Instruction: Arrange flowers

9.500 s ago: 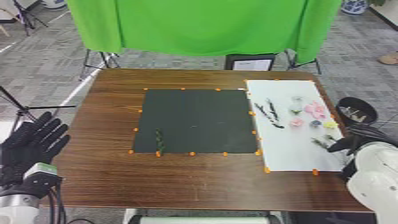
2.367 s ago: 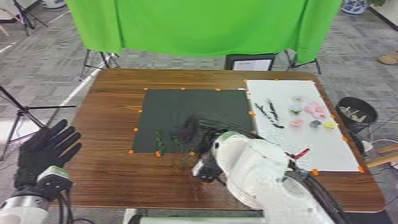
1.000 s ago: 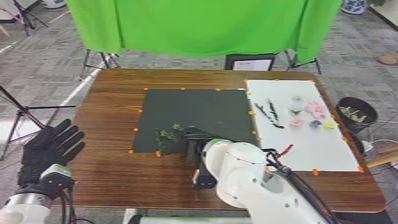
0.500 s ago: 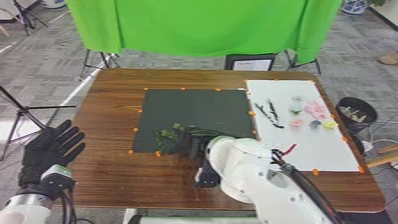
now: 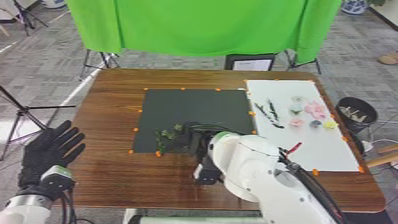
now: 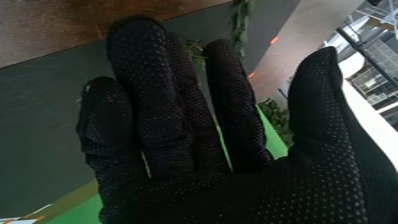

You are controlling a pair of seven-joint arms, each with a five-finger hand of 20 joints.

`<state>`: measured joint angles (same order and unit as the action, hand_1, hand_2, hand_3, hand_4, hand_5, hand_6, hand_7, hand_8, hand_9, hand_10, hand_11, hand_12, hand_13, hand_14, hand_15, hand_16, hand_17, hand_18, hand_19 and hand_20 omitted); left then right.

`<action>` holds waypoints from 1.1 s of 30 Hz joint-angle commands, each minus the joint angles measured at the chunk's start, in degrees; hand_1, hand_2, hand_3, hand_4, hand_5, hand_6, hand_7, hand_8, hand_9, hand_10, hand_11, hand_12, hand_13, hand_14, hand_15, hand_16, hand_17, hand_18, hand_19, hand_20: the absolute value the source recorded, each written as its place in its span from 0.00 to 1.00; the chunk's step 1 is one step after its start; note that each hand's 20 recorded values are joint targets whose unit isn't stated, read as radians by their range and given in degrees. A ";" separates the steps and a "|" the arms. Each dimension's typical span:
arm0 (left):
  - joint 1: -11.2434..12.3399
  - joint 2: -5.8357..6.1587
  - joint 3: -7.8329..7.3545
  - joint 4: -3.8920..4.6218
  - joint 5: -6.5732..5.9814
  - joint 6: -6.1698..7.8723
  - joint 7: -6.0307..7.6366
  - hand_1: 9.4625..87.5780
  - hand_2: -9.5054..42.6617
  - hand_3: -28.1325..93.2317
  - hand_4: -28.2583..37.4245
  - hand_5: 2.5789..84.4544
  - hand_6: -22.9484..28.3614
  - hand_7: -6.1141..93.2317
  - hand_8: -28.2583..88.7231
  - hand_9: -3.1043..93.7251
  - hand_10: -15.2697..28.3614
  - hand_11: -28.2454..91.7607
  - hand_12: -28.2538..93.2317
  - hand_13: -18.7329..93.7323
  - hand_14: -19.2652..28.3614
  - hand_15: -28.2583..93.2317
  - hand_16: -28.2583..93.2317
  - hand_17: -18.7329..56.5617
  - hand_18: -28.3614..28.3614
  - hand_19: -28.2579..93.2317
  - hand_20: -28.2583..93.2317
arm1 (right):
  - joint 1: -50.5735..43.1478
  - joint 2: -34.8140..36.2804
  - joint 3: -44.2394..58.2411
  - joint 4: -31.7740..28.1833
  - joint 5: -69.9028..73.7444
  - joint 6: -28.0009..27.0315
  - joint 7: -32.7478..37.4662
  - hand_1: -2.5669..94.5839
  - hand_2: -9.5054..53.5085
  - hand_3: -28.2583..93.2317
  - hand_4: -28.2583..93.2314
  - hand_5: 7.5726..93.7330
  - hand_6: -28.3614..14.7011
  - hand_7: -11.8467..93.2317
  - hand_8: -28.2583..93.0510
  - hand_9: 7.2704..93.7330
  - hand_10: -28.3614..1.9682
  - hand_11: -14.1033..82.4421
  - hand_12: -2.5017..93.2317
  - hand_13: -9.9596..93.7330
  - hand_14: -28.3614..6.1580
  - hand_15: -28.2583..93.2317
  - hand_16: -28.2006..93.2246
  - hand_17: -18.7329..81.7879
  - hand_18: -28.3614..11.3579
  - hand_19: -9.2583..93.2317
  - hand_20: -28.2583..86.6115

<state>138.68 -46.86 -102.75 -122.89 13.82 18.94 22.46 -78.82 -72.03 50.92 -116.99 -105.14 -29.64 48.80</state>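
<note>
Head view: the right hand (image 5: 202, 131) is being held low over the near part of the dark mat (image 5: 195, 107), just beside some green leaves (image 5: 178, 128). A long green sprig (image 5: 160, 142) is being held up by the mat near its left edge, next to those leaves. At the left side of the table (image 5: 107, 175), the left hand (image 5: 46, 154) is being held up, with its fingers spread.

In the right wrist view, the fingers (image 6: 235, 100) of the right hand (image 6: 213, 200) are being kept nearly straight. Some are being pressed close together, and the thumb (image 6: 318, 95) is being held well apart from them. Green leaves are being seen past the gap by the thumb; whether they are being touched cannot be told.

On the right, a white sheet (image 5: 315, 152) is being held up by the table. Pink flowers (image 5: 314, 108), a yellow flower (image 5: 330, 124) and a pale flower (image 5: 296, 107) are being held by the sheet, with dark and white twigs (image 5: 272, 118) beside them. Small sticks are being held in a black bin (image 5: 348, 102) beside the table.
</note>
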 commanded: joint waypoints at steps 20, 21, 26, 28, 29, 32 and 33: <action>0.68 -0.03 0.25 -0.16 -1.18 -0.21 2.01 0.22 0.41 0.85 0.03 0.46 0.65 0.19 0.17 0.37 0.74 0.40 0.34 0.35 0.76 0.52 0.19 0.13 0.79 0.54 0.30 | -1.29 5.35 6.12 -2.89 -1.72 16.34 -3.00 0.25 0.36 0.80 0.08 0.62 0.53 0.21 0.14 0.76 0.26 0.35 0.23 0.80 0.36 0.69 0.44 0.61 0.08 1.00 0.41; 0.64 -0.15 0.24 -0.25 -1.10 -0.29 2.20 0.22 0.41 0.85 0.03 0.46 0.65 0.19 0.17 0.37 0.74 0.40 0.34 0.35 0.76 0.52 0.19 0.13 0.79 0.54 0.30 | -1.34 6.61 6.86 -2.99 -3.50 18.75 -3.27 0.25 0.35 0.80 0.08 0.63 0.52 0.21 0.14 0.76 0.26 0.35 0.22 0.80 0.36 0.69 0.44 0.61 0.08 1.00 0.41; 0.22 -0.14 0.12 -0.61 -1.05 -0.66 3.12 0.22 0.41 0.85 0.03 0.46 0.65 0.19 0.17 0.37 0.74 0.40 0.34 0.35 0.76 0.52 0.19 0.13 0.79 0.54 0.30 | -3.87 14.05 12.54 -1.51 -14.52 26.20 -9.41 0.28 0.28 0.82 0.08 0.61 0.50 0.21 0.14 0.68 0.26 0.31 0.20 0.77 0.38 0.68 0.44 0.59 0.12 0.98 0.41; 0.44 -0.07 -0.15 -0.86 -1.07 -0.63 3.65 0.22 0.41 0.85 0.03 0.46 0.65 0.19 0.17 0.37 0.74 0.40 0.34 0.35 0.76 0.52 0.19 0.13 0.79 0.54 0.30 | -4.68 16.36 14.45 -1.06 -19.12 24.82 -7.47 0.30 0.23 0.84 0.07 0.55 0.50 0.22 0.15 0.59 0.28 0.28 0.19 0.74 0.38 0.67 0.42 0.57 0.14 0.96 0.41; 0.30 -0.04 -0.11 -0.89 -1.12 -0.59 3.81 0.22 0.41 0.85 0.03 0.46 0.65 0.19 0.17 0.37 0.74 0.40 0.34 0.35 0.76 0.52 0.19 0.13 0.79 0.54 0.30 | -5.34 17.49 15.72 -0.71 -20.96 24.37 -6.51 0.30 0.20 0.85 0.07 0.52 0.49 0.22 0.14 0.56 0.27 0.27 0.18 0.73 0.38 0.68 0.42 0.56 0.14 0.95 0.41; 0.77 -0.25 -0.33 -1.11 -0.97 -0.51 3.77 0.22 0.41 0.85 0.03 0.46 0.65 0.19 0.17 0.37 0.74 0.40 0.34 0.35 0.76 0.52 0.19 0.13 0.79 0.54 0.30 | -6.14 18.77 18.43 0.39 -20.43 22.38 -3.63 0.32 0.13 0.86 0.06 0.48 0.46 0.21 0.15 0.50 0.27 0.26 0.18 0.71 0.38 0.69 0.41 0.55 0.14 0.94 0.42; 0.85 -0.40 -0.39 -1.14 -0.99 -0.39 3.65 0.22 0.41 0.85 0.03 0.46 0.65 0.19 0.17 0.37 0.74 0.40 0.34 0.35 0.76 0.52 0.19 0.13 0.79 0.54 0.30 | -5.63 18.94 18.57 0.86 -20.24 20.12 -1.76 0.33 0.12 0.86 0.06 0.48 0.45 0.21 0.15 0.50 0.27 0.26 0.18 0.71 0.38 0.69 0.41 0.55 0.14 0.94 0.42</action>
<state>138.85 -46.81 -102.56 -123.15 12.96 18.85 25.76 -83.37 -58.99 64.52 -118.67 -124.39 -3.67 38.09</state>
